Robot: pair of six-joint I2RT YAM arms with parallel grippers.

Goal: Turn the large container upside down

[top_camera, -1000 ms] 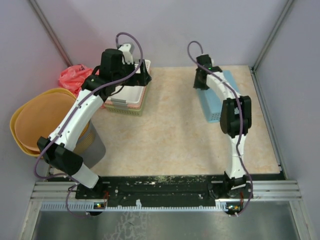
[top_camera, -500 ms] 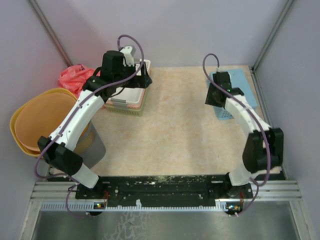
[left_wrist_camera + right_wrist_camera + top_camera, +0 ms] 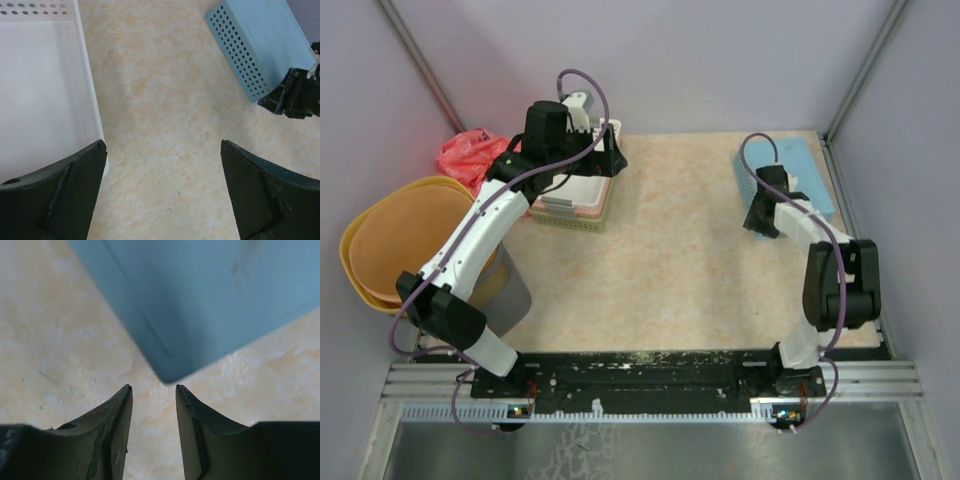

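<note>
Left gripper [image 3: 162,152] gapes wide; right gripper [image 3: 153,392] seems narrowly parted.

We saw the large container [image 3: 807,168] as a light blue, rectangular plastic bin on the mottled beige surface [image 3: 670,250], far back on the right side. It lay upside down, its smooth closed base facing up and its open rim down against the surface. Rows of small round holes ran along its long side wall. Its long axis ran roughly near to far, slightly skewed. Close up, one rounded corner of the plain base showed.
</note>
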